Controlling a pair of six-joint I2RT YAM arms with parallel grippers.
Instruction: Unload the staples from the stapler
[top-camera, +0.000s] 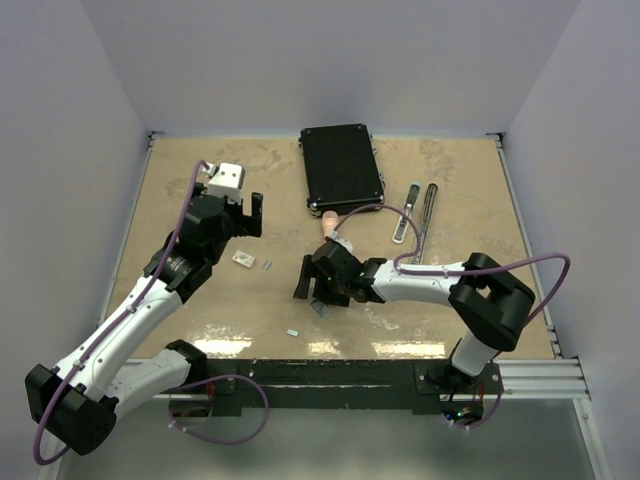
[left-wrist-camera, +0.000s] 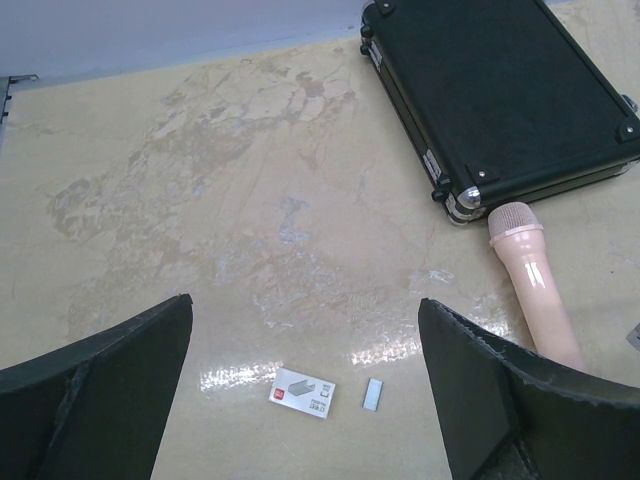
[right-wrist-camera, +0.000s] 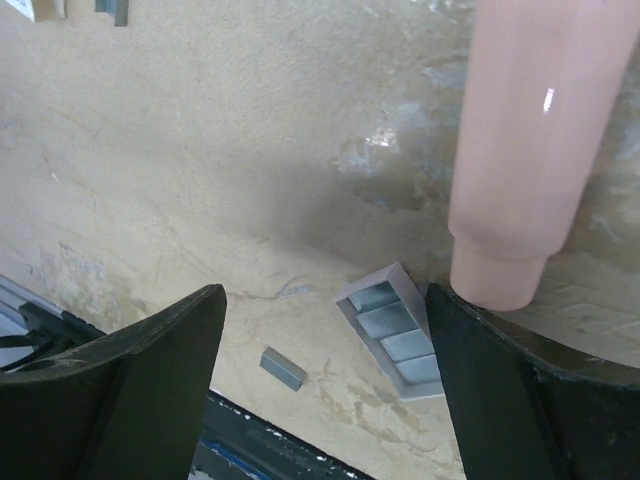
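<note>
Mid-unloading: right pincer (right-wrist-camera: 322, 398) wide, empty, low over staples (right-wrist-camera: 392, 335) in a grey tray (right-wrist-camera: 352, 302) beside the pink handle (right-wrist-camera: 520, 150); left pincer (left-wrist-camera: 305, 385) wide, idle. Next, probably: precise pinch on tiny strips flat on bench (top-camera: 480, 200).

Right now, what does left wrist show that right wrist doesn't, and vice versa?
Only left wrist: the black case, plus the card and the strip beside it, both in full.
Only right wrist: a grey tray holding staple blocks, and a loose strip lying apart from it.
Both: the pink handle and the tabletop. The right wrist view clips what look like that card and strip at its top edge.
</note>
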